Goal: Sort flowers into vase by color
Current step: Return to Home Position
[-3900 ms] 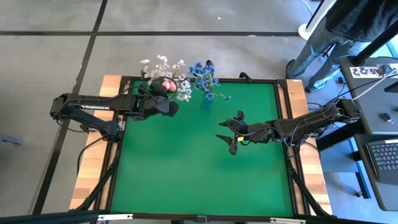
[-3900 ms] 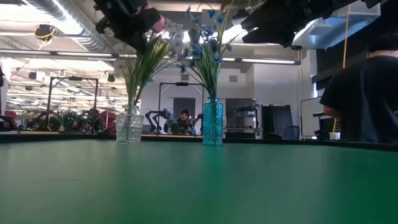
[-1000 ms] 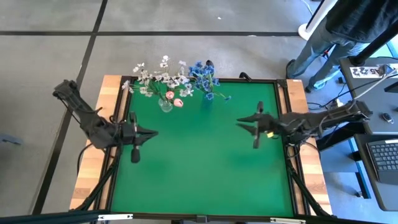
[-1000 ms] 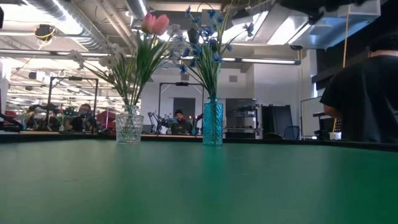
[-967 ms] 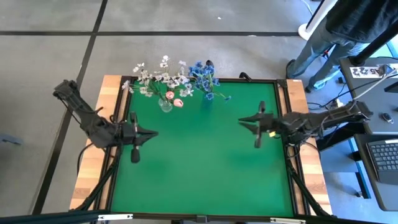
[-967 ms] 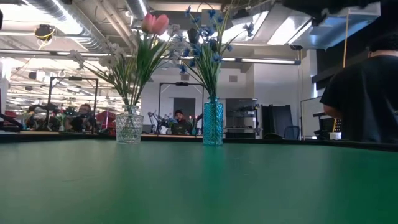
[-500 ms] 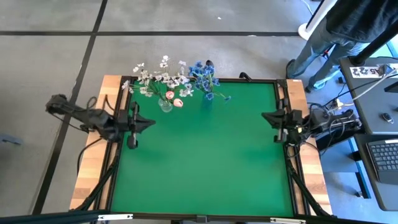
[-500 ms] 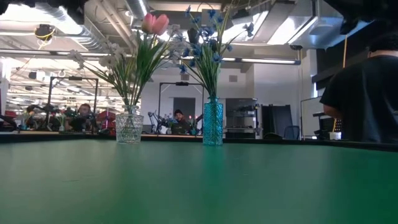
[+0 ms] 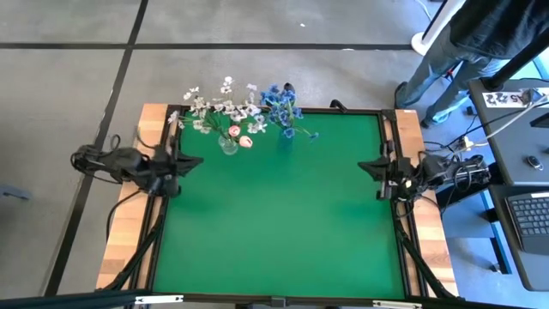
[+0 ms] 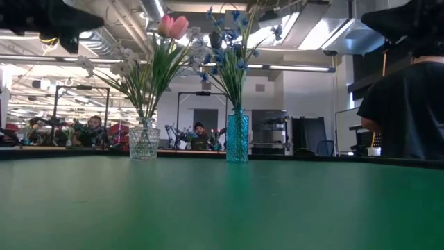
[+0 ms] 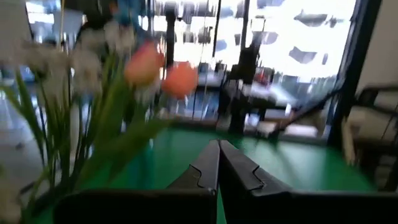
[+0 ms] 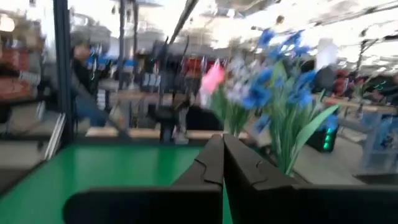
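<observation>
High view: at the left edge of the green table, the left gripper sits over the wooden border, level with the middle of the frame. Its two dark fingers are pressed together with nothing between them, as the left wrist view shows. In the upper left of the mat, close to the far edge, a clear vase stands upright. It holds sprays of white blossoms that fan out past the table's edge, and two pink tulips. Just to its right, and apart from it, a blue vase stands upright with the blue blossoms gathered in it. In the low view, the two bunches meet only at their upper sprays. At the right edge of the table, the right gripper points inward across the mat, its fingers likewise closed tight and empty. A person stands on the floor beyond the upper right corner, well clear of both arms.
</observation>
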Available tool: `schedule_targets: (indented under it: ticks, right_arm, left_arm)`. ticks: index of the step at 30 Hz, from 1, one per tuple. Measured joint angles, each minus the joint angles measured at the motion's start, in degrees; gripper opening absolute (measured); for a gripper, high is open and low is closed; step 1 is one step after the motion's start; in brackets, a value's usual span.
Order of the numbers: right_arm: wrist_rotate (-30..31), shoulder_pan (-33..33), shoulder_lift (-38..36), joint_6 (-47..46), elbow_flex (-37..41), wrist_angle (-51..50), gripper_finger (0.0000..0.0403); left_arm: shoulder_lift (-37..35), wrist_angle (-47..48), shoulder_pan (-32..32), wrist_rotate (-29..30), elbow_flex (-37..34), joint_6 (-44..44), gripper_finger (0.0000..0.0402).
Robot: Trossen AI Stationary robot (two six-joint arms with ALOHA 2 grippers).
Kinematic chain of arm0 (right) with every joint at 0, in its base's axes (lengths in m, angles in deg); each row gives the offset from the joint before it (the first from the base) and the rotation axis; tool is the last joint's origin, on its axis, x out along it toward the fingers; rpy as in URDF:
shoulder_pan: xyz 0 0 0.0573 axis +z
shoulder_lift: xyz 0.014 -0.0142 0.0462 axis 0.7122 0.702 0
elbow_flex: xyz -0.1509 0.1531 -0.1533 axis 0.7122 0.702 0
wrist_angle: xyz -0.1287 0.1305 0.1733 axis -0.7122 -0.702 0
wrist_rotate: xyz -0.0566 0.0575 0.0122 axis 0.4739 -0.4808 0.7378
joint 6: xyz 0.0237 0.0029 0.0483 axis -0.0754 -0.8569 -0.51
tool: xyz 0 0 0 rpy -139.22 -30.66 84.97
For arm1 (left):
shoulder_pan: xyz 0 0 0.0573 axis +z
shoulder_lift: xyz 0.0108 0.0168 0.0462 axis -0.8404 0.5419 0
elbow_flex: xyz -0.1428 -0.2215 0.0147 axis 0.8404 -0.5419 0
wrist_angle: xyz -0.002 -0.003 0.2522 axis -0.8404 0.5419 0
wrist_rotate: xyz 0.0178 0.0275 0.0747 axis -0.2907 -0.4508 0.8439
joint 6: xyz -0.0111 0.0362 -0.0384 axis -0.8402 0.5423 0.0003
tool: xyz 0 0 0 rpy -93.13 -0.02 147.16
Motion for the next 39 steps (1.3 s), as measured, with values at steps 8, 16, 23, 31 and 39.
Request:
schedule_targets:
  ticks: [8, 16, 23, 31, 39]
  right_arm:
    - [-0.2, 0.0, -0.7, -1.5, 6.2, 6.3, 0.0001]
    - [-1.7, 0.0, -0.7, -6.8, 11.9, 6.4, 0.0001]
    - [-0.1, 0.0, -0.7, -8.0, 11.9, 4.7, 0.0001]
    - [8.9, 0.0, -0.7, -7.7, 12.0, 5.2, 0.0001]
    - [8.9, 0.0, -0.7, -7.7, 12.1, 5.2, 0.0001]
  left_arm:
    - [-1.6, -8.2, 3.1, -6.5, -9.8, -3.2, 0.0]
    - [-1.3, -15.8, 7.2, -12.6, -16.5, -6.2, 0.0]
    - [-1.3, -13.2, 8.7, -13.5, -16.5, -6.0, 0.0]
    - [-1.3, -13.3, 8.7, -9.3, -16.5, -6.0, 0.0]
    - [-1.3, -13.3, 8.7, -9.3, -16.5, -6.0, 0.0]
